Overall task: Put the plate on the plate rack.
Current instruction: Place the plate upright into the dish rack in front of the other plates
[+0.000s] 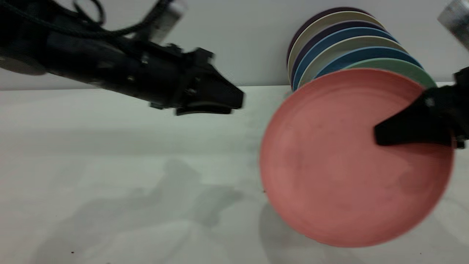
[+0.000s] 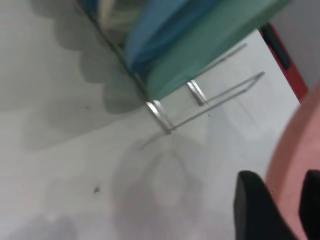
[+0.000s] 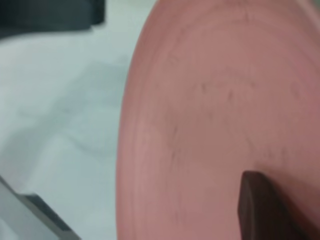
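surface: pale table | wall: plain grey | right claw pinching plate | left claw: empty

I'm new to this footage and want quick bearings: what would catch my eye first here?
The big salmon-pink plate dominates the right side, held upright on edge by the right gripper, which is clamped on its right rim. Just behind it a row of blue, cream and green plates stands in the plate rack, with free wire loops at the near end. The left gripper hangs above the table at the left, holding nothing.
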Robot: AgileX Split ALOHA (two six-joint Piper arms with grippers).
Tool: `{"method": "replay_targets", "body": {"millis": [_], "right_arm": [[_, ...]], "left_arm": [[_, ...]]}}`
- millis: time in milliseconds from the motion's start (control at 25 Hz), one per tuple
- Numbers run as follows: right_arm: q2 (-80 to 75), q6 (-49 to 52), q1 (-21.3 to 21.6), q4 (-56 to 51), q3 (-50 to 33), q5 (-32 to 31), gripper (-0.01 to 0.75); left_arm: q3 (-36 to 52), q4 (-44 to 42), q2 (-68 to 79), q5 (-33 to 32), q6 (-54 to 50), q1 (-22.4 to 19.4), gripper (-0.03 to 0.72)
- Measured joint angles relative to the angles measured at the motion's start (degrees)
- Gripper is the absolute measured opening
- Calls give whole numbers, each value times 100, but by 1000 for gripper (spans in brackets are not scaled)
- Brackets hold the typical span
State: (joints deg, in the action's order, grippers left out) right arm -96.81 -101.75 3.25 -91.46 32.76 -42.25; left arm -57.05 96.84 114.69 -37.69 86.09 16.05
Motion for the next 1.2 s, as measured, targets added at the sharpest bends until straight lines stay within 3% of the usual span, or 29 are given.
{"method": "replay_targets", "body": {"millis": [160, 280, 400, 760, 960, 1200], "right_arm": [[388, -698, 404, 467, 0, 12, 162], [771, -1802, 471, 824, 0, 12, 162], [1000, -1983, 471, 1338, 173, 21, 162], [1020, -1983, 235, 3545, 1503, -94, 162], [916, -1983, -34, 3883, 2199, -19, 162], [494, -1983, -48, 3984, 2804, 128, 162]], "left_arm": [[0, -463, 0, -37, -392, -547, 402], [0, -759, 0, -72, -498, -809, 421], [0, -969, 0, -104, -524, -952, 424], [0, -1236, 0, -143, -531, -1012, 426], [0, -1248, 0, -103, -525, -1012, 426], [0, -1252, 0, 1, -525, -1012, 426]]}}
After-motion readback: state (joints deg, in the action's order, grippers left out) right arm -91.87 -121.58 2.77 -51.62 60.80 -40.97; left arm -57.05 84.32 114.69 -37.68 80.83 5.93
